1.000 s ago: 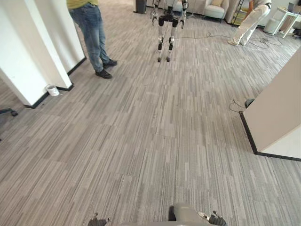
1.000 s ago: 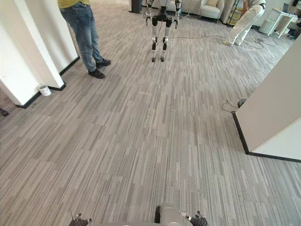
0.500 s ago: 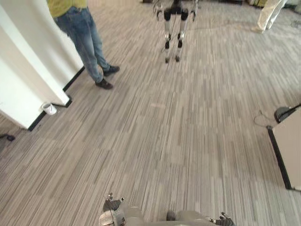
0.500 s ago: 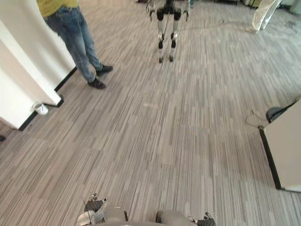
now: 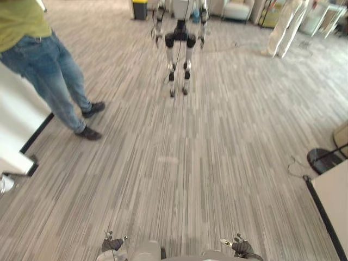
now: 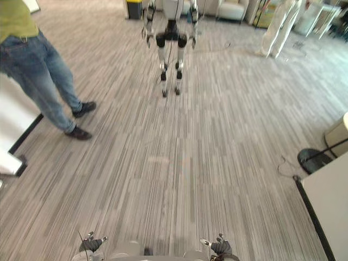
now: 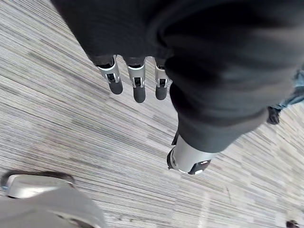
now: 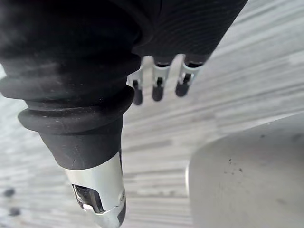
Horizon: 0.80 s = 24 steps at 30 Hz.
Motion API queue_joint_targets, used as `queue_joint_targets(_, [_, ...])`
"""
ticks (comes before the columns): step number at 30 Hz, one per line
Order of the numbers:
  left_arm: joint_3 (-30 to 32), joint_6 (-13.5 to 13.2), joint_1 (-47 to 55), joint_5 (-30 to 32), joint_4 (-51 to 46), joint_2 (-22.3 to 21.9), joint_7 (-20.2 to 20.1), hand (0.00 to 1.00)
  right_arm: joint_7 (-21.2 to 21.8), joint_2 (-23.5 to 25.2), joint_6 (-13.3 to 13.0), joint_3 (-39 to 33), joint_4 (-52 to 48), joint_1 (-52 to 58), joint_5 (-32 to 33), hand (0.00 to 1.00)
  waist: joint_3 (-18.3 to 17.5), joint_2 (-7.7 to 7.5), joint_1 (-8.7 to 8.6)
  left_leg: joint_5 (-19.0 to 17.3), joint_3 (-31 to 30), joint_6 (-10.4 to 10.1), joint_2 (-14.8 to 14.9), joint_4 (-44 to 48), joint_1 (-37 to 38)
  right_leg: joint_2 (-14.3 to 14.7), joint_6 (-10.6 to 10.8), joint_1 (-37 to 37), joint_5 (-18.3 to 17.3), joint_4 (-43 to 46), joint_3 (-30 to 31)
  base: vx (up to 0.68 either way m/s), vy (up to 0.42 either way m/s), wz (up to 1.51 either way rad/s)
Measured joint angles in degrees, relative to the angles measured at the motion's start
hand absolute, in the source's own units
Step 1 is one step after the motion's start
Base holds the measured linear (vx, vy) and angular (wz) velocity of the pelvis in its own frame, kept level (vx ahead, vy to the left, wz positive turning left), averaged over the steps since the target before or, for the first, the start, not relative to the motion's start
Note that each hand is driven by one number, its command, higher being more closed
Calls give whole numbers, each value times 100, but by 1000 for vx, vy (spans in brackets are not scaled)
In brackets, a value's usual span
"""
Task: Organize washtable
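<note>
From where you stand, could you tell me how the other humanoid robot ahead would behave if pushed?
The humanoid robot stands tall on two thin legs with small feet close together, so it would probably tip rather than slide. Its rigid-looking limbs suggest it is stiff and fairly heavy. The striped floor may grip its feet.

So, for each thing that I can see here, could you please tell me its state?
left hand: open, fingers straight, holding nothing.
right hand: open, fingers straight, holding nothing.
person in jeans: standing, at the left.
other humanoid robot: upright on both legs, straight ahead.
person in white clothes: on their feet, far right.
</note>
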Motion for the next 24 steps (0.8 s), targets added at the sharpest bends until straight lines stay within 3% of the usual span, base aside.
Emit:
queue_joint_targets(2, [-10,3,-7,21,-1,-13,1,0,22,9,-44,-16,-188,6,9,0,4,17,-114,-213,-77,-61,54,-234,472,70,-13,-676,-179,-708,-353,520,58,10])
queue_joint_targets(4, [83,10,-16,32,0,-143,1,0,69,-22,-61,-109,-219,-6,36,0,-9,67,-214,-511,-150,-241,140,-455,1083,83,-155,-947,-48,-2791,-827,612,5,27])
queue_joint_targets(5, [112,10,-24,34,1,-191,1,0,71,-36,-61,-107,-220,-12,37,0,-14,79,-238,-576,-160,-306,155,-527,1214,104,-211,-986,73,-3286,-948,691,-16,30])
queue_joint_targets(6, [160,13,-1,29,1,-343,-1,0,72,-74,-61,-110,-228,-15,50,0,-62,161,-253,-673,-175,-454,207,-704,1506,161,-457,-1032,545,-3898,-1191,612,-20,40])
queue_joint_targets(7, [153,20,13,51,2,-454,-8,0,55,-111,-45,-92,-213,-14,27,0,-108,205,-279,-678,-245,-516,225,-559,1548,211,-646,-949,1012,-3940,-1220,806,-31,44])
queue_joint_targets(8, [149,33,-65,135,-9,-491,-17,0,48,-136,2,-91,-197,-32,11,0,-92,298,-260,-644,-331,-576,354,-32,1434,267,-730,-857,1143,-3863,-1258,821,-36,37])
queue_joint_targets(9, [153,40,-107,174,-7,-546,-17,0,53,-241,45,27,-204,-53,-14,0,-88,422,-235,-430,-406,-809,535,817,1122,333,-754,-651,967,-3893,-1340,951,-70,14])
queue_joint_targets(10, [243,39,-131,179,-35,-649,-14,0,55,-343,38,160,-238,-59,-13,0,-45,520,-231,402,-530,-809,638,2237,593,432,-774,-301,766,-4017,-1309,764,-69,-11])
queue_joint_targets(11, [293,35,-113,176,-51,-696,-6,0,29,-396,44,205,-238,-72,-9,0,10,584,-202,1146,-533,-862,820,3085,205,503,-810,4,656,-4170,-1217,733,-48,-38])
queue_joint_targets(12, [278,34,-115,171,-66,-702,-16,0,-40,-444,84,237,-188,-136,-14,0,80,697,-190,1000,-413,-781,1062,3814,-114,610,-856,496,603,-4419,-1113,567,-3,-45])
queue_joint_targets(13, [279,32,-115,157,-82,-700,-17,0,-62,-428,102,245,-154,-148,-12,0,85,700,-186,905,-370,-773,1130,3965,-260,625,-867,740,595,-4564,-1044,680,12,-46])
queue_joint_targets(15, [260,-3,-90,142,-209,-684,-14,0,-66,-285,114,245,-57,-124,-12,0,108,557,-126,578,-177,-783,1199,3663,-611,485,-866,1512,595,-5055,-837,681,20,-43])
queue_joint_targets(17, [238,-84,-89,136,-345,-686,-15,0,-62,-152,119,233,13,-132,-11,0,105,478,-8,377,-124,-862,1182,2501,-1038,307,-807,1953,562,-5362,-660,577,77,-50])
queue_joint_targets(18, [181,-100,-98,133,-373,-674,-12,0,-63,-151,112,229,15,-120,-12,0,103,465,53,393,-127,-887,1107,1757,-1168,204,-640,2065,462,-5422,-614,561,195,-43])
queue_joint_targets(19, [88,-110,-94,94,-405,-669,-12,0,-66,-156,108,229,24,-103,-11,0,103,474,64,485,-254,-979,1004,722,-1308,108,-419,2232,259,-5520,-552,468,207,-35])
queue_joint_targets(20, [62,-121,-94,73,-408,-666,-12,0,-76,-154,105,225,25,-94,-3,0,99,481,62,604,-332,-1045,949,239,-1356,69,-331,2310,124,-5547,-533,555,298,-32])
queue_joint_targets(21, [-13,-154,-88,1,-430,-660,-6,0,-95,-168,90,228,46,-74,1,0,92,513,78,1325,-521,-1011,847,-246,-1400,14,-174,2444,-151,-5550,-480,479,295,-35])
queue_joint_targets(22, [-74,-183,-78,-38,-429,-565,-9,0,-126,-95,95,237,160,-111,12,0,13,327,72,1505,-462,-856,655,-188,-1327,-197,-65,2576,-254,-5528,-316,380,241,-24])
queue_joint_targets(24, [-220,-201,-74,-39,-397,-362,-9,0,-122,43,65,240,219,-80,9,0,-146,52,50,1301,-308,-729,446,-161,-1274,-440,-37,2414,-173,-5263,-182,525,261,-8])
